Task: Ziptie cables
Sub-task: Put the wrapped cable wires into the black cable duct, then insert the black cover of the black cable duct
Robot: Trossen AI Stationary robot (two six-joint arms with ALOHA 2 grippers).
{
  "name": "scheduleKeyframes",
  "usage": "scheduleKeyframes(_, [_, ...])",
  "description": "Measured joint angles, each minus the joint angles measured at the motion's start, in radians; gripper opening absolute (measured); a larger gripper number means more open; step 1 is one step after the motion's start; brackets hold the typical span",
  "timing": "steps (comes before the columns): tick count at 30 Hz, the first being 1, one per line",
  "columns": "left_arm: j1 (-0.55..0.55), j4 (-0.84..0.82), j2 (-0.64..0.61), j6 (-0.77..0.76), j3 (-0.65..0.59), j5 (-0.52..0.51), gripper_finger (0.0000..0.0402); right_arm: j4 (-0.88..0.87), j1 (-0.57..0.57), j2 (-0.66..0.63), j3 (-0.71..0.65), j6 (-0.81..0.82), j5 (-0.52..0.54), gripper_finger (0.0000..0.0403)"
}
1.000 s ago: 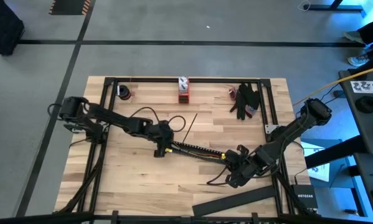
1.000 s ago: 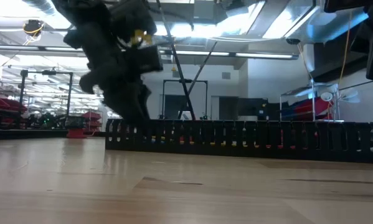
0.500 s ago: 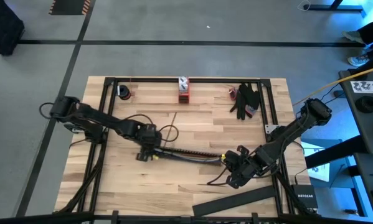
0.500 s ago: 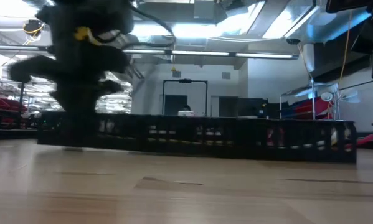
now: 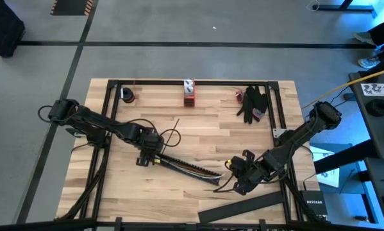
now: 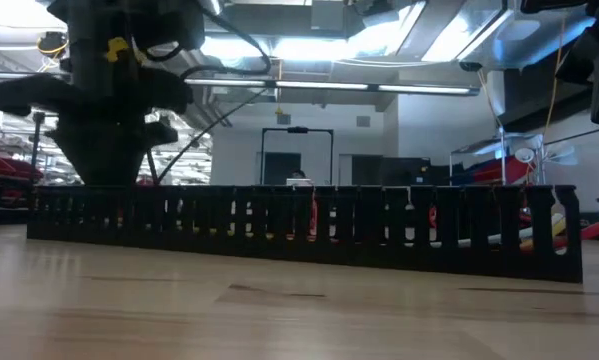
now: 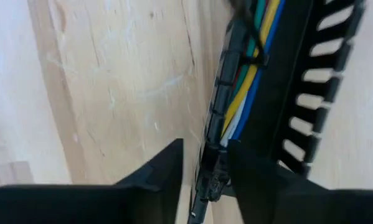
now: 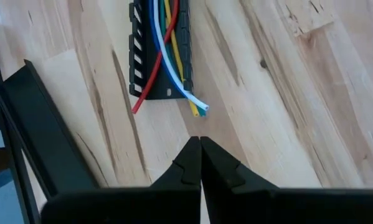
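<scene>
Roughly mid-table, the cables (image 5: 190,169) lie inside a long black slotted tray (image 5: 179,165), running slantwise toward the right front corner; their loose ends (image 8: 195,107) poke out of the tray's right end; the left gripper (image 5: 148,156) sits over the tray's left end, fingers (image 7: 158,171) apart astride its wall; the right gripper (image 8: 200,163) waits just beyond the loose ends, fingers pressed together, holding nothing; the wires look thin, light and floppy, likely to slip and splay, so gathering the whole bunch near its middle seems best.
</scene>
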Motion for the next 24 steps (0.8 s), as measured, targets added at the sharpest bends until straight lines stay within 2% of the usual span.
scheduleKeyframes(4, [0.000, -0.105, 0.000, 0.016, 0.068, 0.000, 0.0162, 0.004, 0.000, 0.000, 0.000, -0.027, -0.008, 0.0026])
scheduleKeyframes(8, [0.000, -0.247, -0.013, 0.011, 0.167, 0.000, 0.0191, 0.071, 0.001, 0.000, 0.000, -0.058, -0.105, 0.0088])
scheduleKeyframes(11, [-0.012, -0.300, -0.063, -0.018, 0.214, -0.001, 0.0198, 0.207, 0.026, 0.000, 0.000, -0.076, -0.170, 0.0139])
scheduleKeyframes(13, [-0.030, -0.306, -0.120, -0.061, 0.218, -0.001, 0.0200, 0.309, 0.060, 0.015, 0.000, -0.113, -0.166, 0.0167])
scheduleKeyframes(15, [-0.051, -0.304, -0.180, -0.097, 0.218, -0.001, 0.0200, 0.364, 0.102, 0.036, 0.001, -0.135, -0.118, 0.0185])
scheduleKeyframes(18, [-0.096, -0.301, -0.265, -0.158, 0.214, -0.003, 0.0200, 0.425, 0.152, 0.097, 0.001, -0.154, -0.063, 0.0194])
scheduleKeyframes(24, [-0.174, -0.295, -0.377, -0.246, 0.213, -0.004, 0.0200, 0.407, 0.203, 0.237, 0.000, -0.188, -0.062, 0.0176])
